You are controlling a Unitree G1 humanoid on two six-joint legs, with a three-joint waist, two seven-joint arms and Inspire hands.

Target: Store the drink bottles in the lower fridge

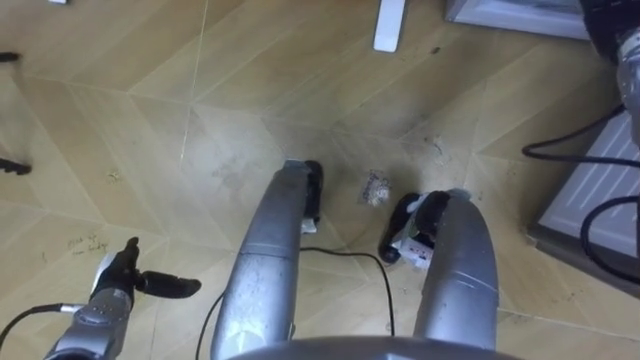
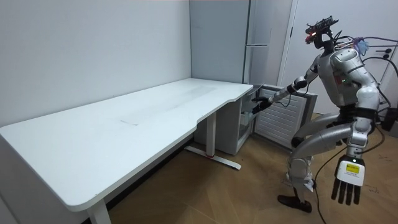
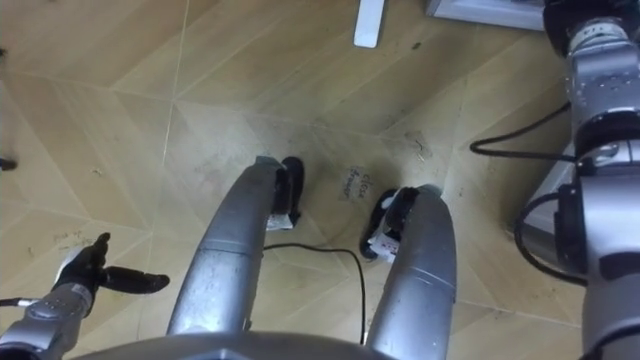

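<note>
lower fridge [image 2: 236,124] already open, right hand [image 2: 260,104] is reaching toward it, grip open; left hand [image 1: 133,282] is hanging straight-fingered, empty

White desk [image 2: 124,121], tan herringbone wood floor [image 1: 150,100], grey fridge [image 2: 217,62].

The right hand [image 2: 259,104], at the lower fridge [image 2: 233,127], is open and not gripping anything; the fridge's inside is hidden. The room view's lower edge cuts the table [image 2: 124,124].
</note>
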